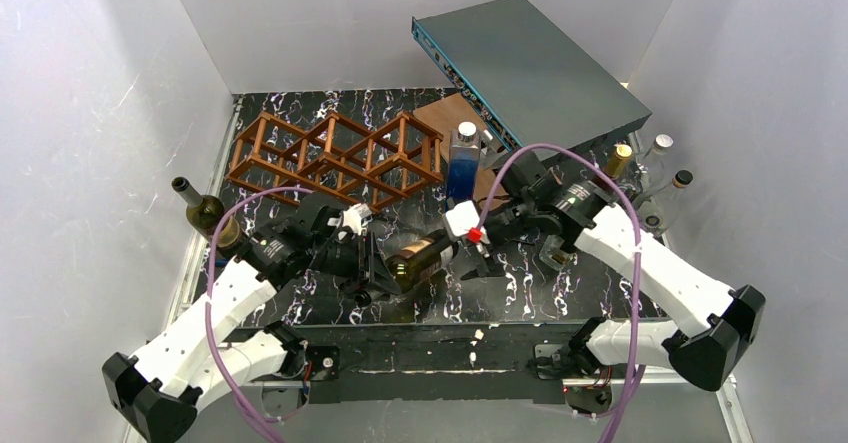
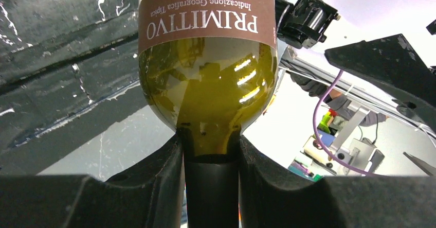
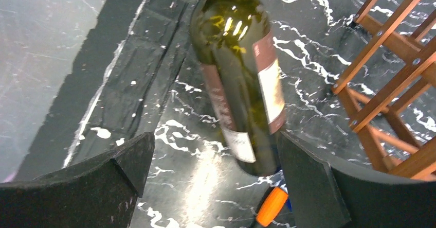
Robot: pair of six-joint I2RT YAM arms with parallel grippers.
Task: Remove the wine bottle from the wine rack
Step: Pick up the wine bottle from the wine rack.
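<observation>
The left claw (image 2: 212, 166) pinches the wine bottle (image 1: 422, 256) by its neck, outside the wine rack (image 1: 335, 158) near the desk's front edge, and the right claw (image 3: 216, 158) is spread.

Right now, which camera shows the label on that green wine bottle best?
The left wrist view: the label sits close up, upside down but readable, PRIMITIVO PUGLIA. The right wrist view shows it blurred and side-on; the top view shows the wine bottle too small to read.
</observation>
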